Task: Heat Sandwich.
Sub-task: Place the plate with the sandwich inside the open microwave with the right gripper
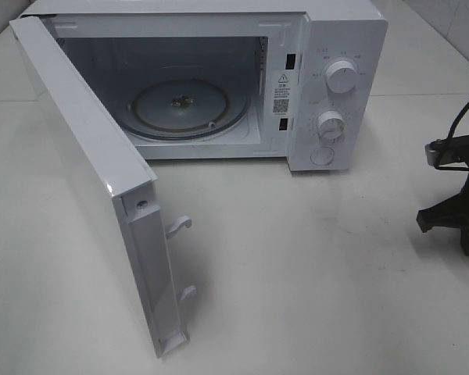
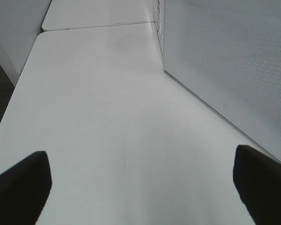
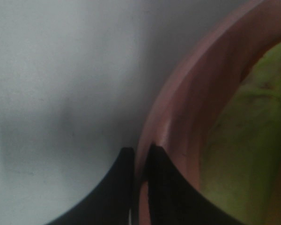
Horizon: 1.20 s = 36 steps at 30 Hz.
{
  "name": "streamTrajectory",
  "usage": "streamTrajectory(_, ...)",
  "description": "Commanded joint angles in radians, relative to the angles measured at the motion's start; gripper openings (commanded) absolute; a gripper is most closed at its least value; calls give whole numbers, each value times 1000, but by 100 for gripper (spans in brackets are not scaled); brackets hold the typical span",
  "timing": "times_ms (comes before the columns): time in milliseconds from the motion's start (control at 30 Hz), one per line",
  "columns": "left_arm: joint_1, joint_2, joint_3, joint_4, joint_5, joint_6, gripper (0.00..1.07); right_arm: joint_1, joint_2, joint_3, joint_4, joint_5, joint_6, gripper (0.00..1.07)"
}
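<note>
Gripping plate [image 3: 175, 108] rim, right claw [image 3: 140, 157], sandwich [image 3: 246, 140] apparently aboard

Microwave [image 1: 336, 78] on table [image 1: 297, 273], door [image 1: 86, 172] swung out front-left, turntable [image 1: 184, 109] inside, sandwich [image 3: 243, 140] on plate [image 3: 187, 108] far right

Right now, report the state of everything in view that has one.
Microwave door, swung wide open.
Glass turntable, nothing on it.
Left end effector, open, holding nothing.
Right end effector, shut on the rim of the pink plate.
Sandwich, on the pink plate, not yet in the microwave.
</note>
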Motion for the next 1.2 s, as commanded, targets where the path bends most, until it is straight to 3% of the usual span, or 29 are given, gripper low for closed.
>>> streamTrajectory(33, 2, -23, 1, 1, -8, -2, 103, -2, 13, 5, 6, 11, 7, 0)
streamTrajectory(1200, 2, -23, 1, 1, -8, -2, 103, 74, -135, 10, -97, 175, 62, 0)
